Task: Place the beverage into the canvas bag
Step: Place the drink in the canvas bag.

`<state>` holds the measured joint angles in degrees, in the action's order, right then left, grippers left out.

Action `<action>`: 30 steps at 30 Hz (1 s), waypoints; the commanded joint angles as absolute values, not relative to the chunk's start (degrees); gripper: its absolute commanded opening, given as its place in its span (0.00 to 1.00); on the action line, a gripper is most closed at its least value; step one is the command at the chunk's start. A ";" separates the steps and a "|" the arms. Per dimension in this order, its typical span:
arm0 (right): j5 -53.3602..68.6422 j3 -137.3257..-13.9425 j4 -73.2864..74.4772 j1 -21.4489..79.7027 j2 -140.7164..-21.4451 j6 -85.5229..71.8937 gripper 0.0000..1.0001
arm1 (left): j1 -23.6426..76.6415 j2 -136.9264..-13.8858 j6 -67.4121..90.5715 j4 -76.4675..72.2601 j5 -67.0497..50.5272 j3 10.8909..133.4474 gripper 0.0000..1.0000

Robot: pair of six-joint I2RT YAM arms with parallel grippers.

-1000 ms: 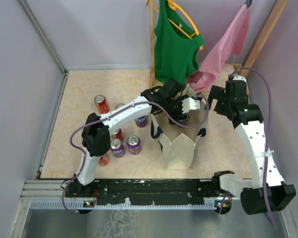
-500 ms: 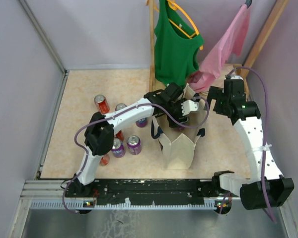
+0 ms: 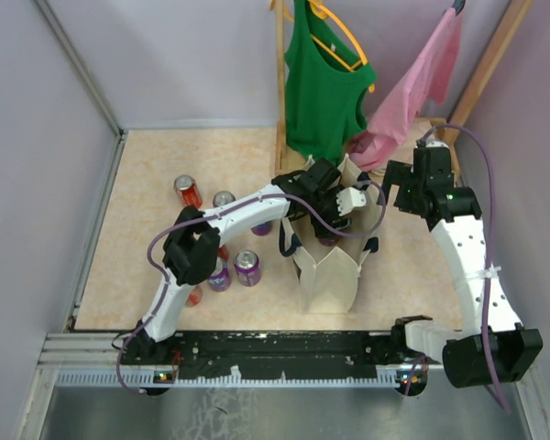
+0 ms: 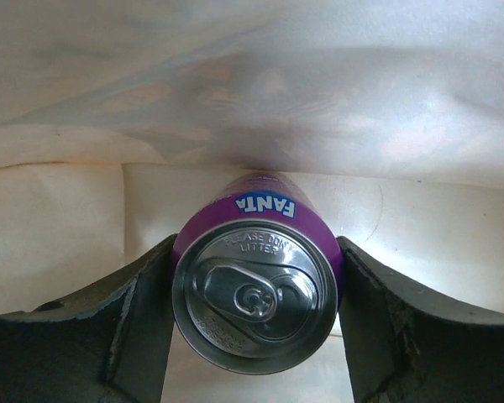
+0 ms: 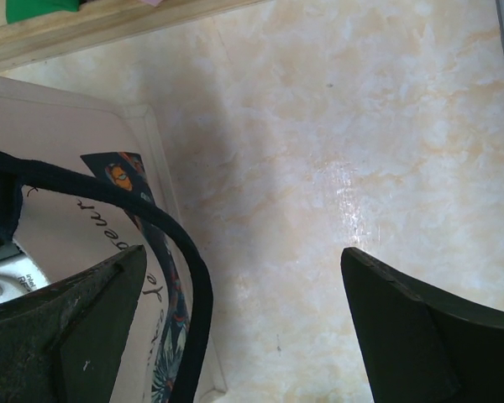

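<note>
My left claw (image 4: 256,340) clamps the purple Fanta soda can (image 4: 256,285) inside the boxy cream canvas bag (image 3: 330,280). My right claw (image 5: 244,327) hangs wide, empty. Next, I reckon: settle it down, let go.

Green tank top (image 3: 323,92) hangs on an orange hanger (image 3: 350,38) beside a wooden post (image 3: 280,78). Pink garment (image 3: 412,87) (lower end bunched) hangs to its right.

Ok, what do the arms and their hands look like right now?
The left arm and right arm are white shells with black joint housings, each trailing a purple cable. The left hand and right hand have dark, matte, wedge-shaped fingers.
</note>
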<state>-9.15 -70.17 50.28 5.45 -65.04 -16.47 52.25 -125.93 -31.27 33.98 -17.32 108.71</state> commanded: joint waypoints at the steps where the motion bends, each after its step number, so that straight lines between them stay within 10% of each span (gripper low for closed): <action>1: -8.67 -72.95 49.57 4.92 -65.26 -15.21 0.99 | 52.49 -127.53 -30.23 29.09 -16.38 110.73 0.00; 13: -8.05 -72.69 49.31 4.75 -65.80 -15.12 0.99 | 52.51 -129.28 -28.75 26.65 -15.54 111.11 0.03; 21: -7.17 -72.08 48.63 4.62 -66.06 -15.29 0.99 | 52.49 -128.52 -28.30 26.18 -16.18 111.58 0.74; 30: -6.10 -71.26 48.20 4.64 -66.05 -15.70 0.99 | 52.58 -125.19 -29.20 25.46 -17.63 110.57 0.94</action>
